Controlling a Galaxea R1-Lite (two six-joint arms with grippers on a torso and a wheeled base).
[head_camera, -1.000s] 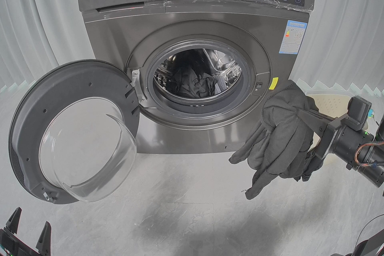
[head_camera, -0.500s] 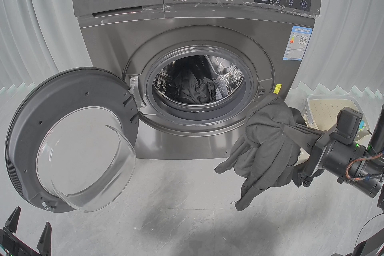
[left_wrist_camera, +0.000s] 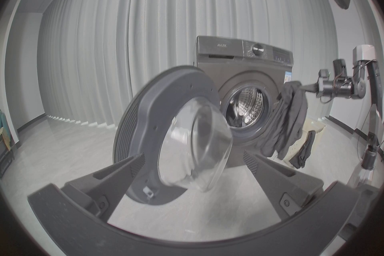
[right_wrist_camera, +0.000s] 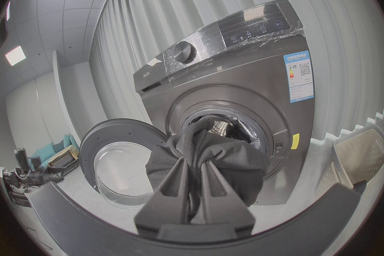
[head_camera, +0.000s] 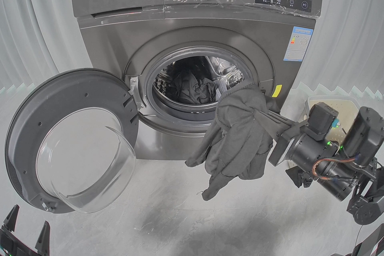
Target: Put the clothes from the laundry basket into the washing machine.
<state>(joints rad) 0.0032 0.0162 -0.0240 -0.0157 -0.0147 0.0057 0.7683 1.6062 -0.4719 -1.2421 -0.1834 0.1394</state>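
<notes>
Now held: dark grey garment [head_camera: 236, 137] — pinched at its top by the right gripper [right_wrist_camera: 195, 165], jaws closed on the cloth, the rest hanging loose.
Garment's place: in the air, just before the right side of the washing machine [head_camera: 120, 37] opening.
Door [head_camera: 72, 85]: swung wide to the left.
Drum: dark clothes [head_camera: 192, 87] lie inside.
Laundry basket [right_wrist_camera: 356, 157]: on the floor, right of the machine.
Left gripper [head_camera: 27, 227]: low, well apart from the machine, jaws spread — holding nothing.
</notes>
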